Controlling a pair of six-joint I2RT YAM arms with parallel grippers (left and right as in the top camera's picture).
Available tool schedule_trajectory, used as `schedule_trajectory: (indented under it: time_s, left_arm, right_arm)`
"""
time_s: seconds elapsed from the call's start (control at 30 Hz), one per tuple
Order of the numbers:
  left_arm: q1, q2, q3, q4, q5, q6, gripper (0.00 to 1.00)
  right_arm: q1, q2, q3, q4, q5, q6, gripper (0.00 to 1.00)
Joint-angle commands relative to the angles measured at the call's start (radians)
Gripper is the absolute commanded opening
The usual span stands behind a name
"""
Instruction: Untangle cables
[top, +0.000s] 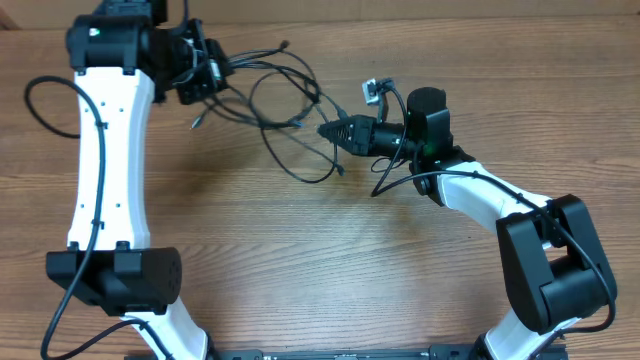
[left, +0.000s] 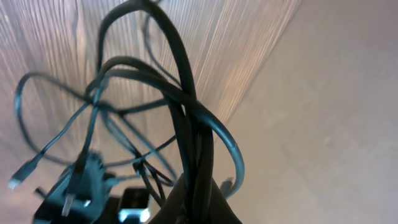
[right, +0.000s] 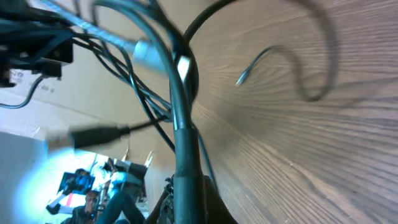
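A loose tangle of thin black cables hangs stretched between my two grippers at the far middle of the wooden table. At the tangle's left end, my left gripper is shut on a bunch of strands; in the left wrist view those cables rise out of its closed jaws and fan into loops. My right gripper is shut on one strand at the tangle's right side; in the right wrist view that cable runs straight up from the jaws. Several loose plug ends hang above the table.
The wooden table spreads toward the near side. Thicker black wires run along both white arms. A silver-faced camera sits by my right wrist. Beyond the table's far edge the left wrist view shows plain floor.
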Motion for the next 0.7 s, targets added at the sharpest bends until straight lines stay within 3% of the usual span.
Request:
schedule_trajectory:
  time_s: [0.0,0.53,0.57,0.6,0.63,0.67]
  left_arm:
    - [0.071,-0.039,0.027,-0.014,-0.106,-0.021,0.04]
    - [0.198,-0.039,0.027,-0.092,-0.097,0.014,0.04]
    - [0.196,-0.039,0.027,-0.092,-0.093,0.025,0.04]
    - [0.191,-0.039,0.027,-0.091,-0.074,0.035,0.04]
    - [0.188,-0.039,0.027,-0.091,-0.064,0.041,0.04]
    - [0.184,-0.039,0.027,-0.091,-0.052,0.047,0.04]
  right_arm:
    - [-0.008,-0.021,0.003,-0.001,-0.016,-0.001,0.04]
    - [-0.038,-0.021,0.003,0.0,-0.014,-0.001,0.07]
    - [-0.039,-0.021,0.003,0.0,-0.014,-0.001,0.2]
    - [-0.04,-0.021,0.003,0.002,-0.01,-0.001,0.46]
    - [-0.04,-0.021,0.003,0.002,-0.008,-0.001,0.65]
    - [-0.04,-0.021,0.003,0.004,-0.008,-0.001,0.71]
